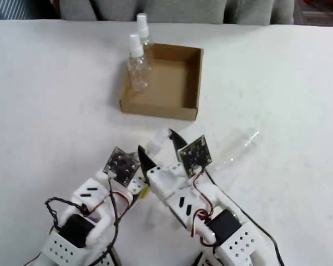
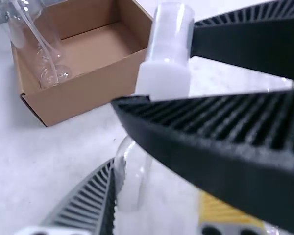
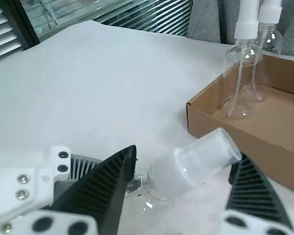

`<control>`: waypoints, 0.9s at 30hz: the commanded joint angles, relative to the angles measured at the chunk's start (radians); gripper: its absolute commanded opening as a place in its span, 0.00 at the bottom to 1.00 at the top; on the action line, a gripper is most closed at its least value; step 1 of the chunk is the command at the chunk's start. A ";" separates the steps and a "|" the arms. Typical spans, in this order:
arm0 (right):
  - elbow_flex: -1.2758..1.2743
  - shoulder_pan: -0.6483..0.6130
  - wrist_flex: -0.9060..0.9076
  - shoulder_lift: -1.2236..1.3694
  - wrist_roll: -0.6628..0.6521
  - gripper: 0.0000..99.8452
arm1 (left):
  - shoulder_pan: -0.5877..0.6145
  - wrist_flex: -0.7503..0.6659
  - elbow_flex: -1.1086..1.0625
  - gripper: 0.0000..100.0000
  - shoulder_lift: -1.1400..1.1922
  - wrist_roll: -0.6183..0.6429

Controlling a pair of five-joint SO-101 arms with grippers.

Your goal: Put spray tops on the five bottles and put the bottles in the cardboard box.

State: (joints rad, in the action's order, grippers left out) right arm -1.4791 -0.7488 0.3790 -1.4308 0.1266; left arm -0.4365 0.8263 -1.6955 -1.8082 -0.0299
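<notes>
L pincer grips btl; R pincer wide round its spray top; 2 btls in cardboard box.

In the high view we found the cardboard box at upper centre, with two capped bottles blocking its upper-left corner. A pincer could still enter over its right half. A loose bottle lay right of centre. At lower centre the left pincer, clamped on a tilted bottle, crowded the right pincer, which was spread around the spray top. The surface at left gave wide passage.
</notes>
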 commanded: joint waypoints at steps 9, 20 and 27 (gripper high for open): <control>0.057 -0.044 0.070 -0.022 -0.147 0.27 | -0.002 -0.026 0.003 0.02 -0.010 0.008; 0.052 -0.044 0.282 -0.318 -0.224 0.27 | -0.002 -0.028 0.003 0.02 -0.010 0.012; 0.051 -0.105 0.325 -0.318 -0.233 0.27 | -0.001 -0.063 0.003 0.02 -0.010 0.015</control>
State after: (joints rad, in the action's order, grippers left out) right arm -1.4714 -0.8255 0.7012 -1.7791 -0.0928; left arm -0.4350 0.8048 -1.6955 -1.8082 -0.0299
